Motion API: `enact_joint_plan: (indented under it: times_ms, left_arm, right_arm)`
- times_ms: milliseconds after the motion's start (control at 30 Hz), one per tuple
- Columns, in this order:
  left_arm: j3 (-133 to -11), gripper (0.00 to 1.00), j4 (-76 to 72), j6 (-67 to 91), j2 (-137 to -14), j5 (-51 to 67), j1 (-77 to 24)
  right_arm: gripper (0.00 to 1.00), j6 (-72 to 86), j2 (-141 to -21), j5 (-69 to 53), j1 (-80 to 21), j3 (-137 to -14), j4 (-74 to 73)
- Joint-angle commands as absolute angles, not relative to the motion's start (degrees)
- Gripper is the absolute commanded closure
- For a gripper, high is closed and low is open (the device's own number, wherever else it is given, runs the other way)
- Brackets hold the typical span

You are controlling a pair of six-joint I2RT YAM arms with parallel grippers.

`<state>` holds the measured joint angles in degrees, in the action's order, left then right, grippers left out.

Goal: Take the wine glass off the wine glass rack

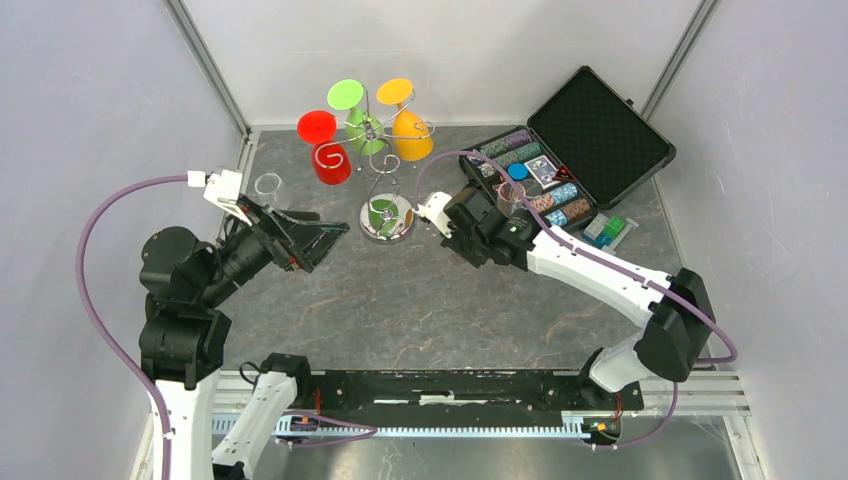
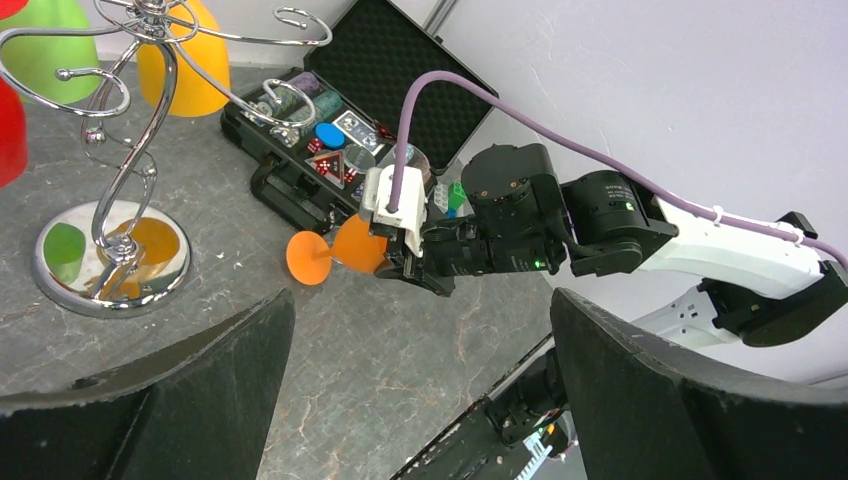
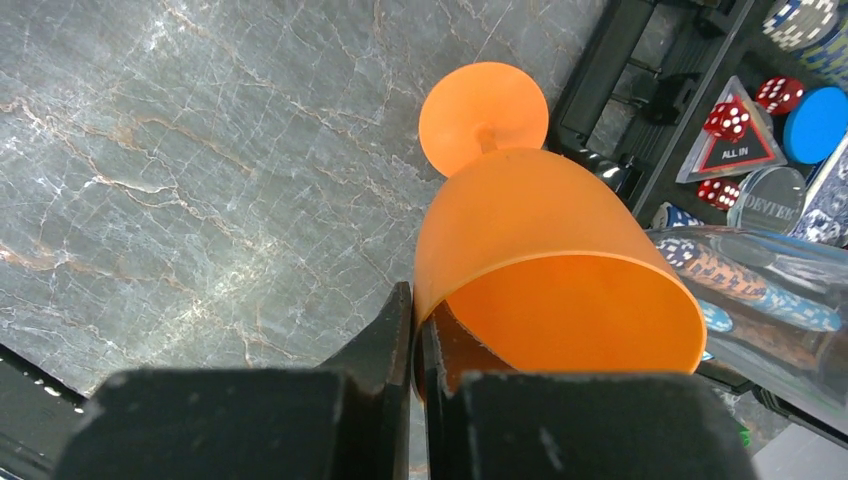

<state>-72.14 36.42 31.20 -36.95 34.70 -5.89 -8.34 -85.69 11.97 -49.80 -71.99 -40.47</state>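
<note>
The chrome wine glass rack stands at the back middle on its round shiny base. A red, a green and a yellow-orange wine glass hang from its arms. My right gripper is shut on the rim of an orange wine glass, one finger inside the bowl and one outside. It holds the glass on its side just right of the rack base. The left wrist view shows this glass off the rack. My left gripper is open and empty, left of the base.
An open black case of poker chips, dice and cards lies at the back right. A clear glass sits close beside the right wrist. Another clear glass stands by the left gripper. The cell's walls close in the sides.
</note>
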Motion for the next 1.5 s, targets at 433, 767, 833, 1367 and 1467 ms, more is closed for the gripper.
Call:
enact_joint_plan:
  times_ms: [433, 767, 833, 1367, 1467]
  left_arm:
    - [-72.25, 0.00, 35.07, 29.82, -36.40, 37.56, -5.98]
    - [-72.52, 0.00, 35.00, 29.74, -36.57, 37.22, -6.06]
    - [-72.67, 0.00, 35.26, 30.26, -36.76, 36.94, -5.99]
    - [-74.47, 0.00, 38.99, 31.58, -45.10, 18.92, -6.00]
    - [-75.42, 0.00, 37.01, 32.72, -47.70, 13.52, -6.00]
  right_arm:
    - [0.85, -12.57, -88.99, 9.80, -48.55, -77.11, -42.32]
    - [0.65, -12.48, -90.62, 11.60, -48.35, -80.34, -41.90]
    - [0.58, -12.55, -90.12, 11.65, -48.27, -80.76, -41.19]
    - [0.34, -7.05, -77.59, 10.38, -46.05, -72.53, -25.99]
    - [0.32, -5.04, -73.52, 9.36, -45.81, -68.91, -22.09]
